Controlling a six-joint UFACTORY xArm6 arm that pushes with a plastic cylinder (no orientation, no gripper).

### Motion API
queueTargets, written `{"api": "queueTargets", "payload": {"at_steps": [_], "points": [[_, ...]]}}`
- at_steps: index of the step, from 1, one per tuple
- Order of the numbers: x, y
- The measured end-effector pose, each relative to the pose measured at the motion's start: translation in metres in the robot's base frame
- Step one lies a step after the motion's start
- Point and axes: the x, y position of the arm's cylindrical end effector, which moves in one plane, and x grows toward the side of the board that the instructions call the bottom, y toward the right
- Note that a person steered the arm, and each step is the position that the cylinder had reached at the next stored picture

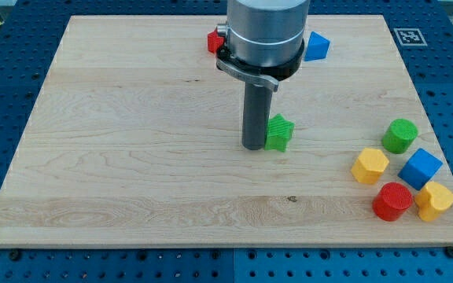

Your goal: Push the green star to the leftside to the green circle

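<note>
Resting at the frame's centre, my tip (255,147) touches the green star (279,132) on the star's left side. My end effector is a plain rod with nothing to open or shut, so it only leans against the block. That side suits a push toward the frame's right, where the green circle (399,135) sits at the right edge of the bench (132,157), topping a cluster with a yellow block (369,166), blue cube (421,168), red cylinder (392,201) and second yellow block (434,200). A red block (213,41) and blue block (317,46) sit at the top, out of the way.
</note>
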Motion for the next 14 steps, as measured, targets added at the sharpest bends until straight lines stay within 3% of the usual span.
{"api": "queueTargets", "payload": {"at_steps": [1,4,6,10,14], "points": [[0.0,0.003],[-0.007,0.091],[-0.05,0.072],[-0.044,0.139],[-0.032,0.141]]}}
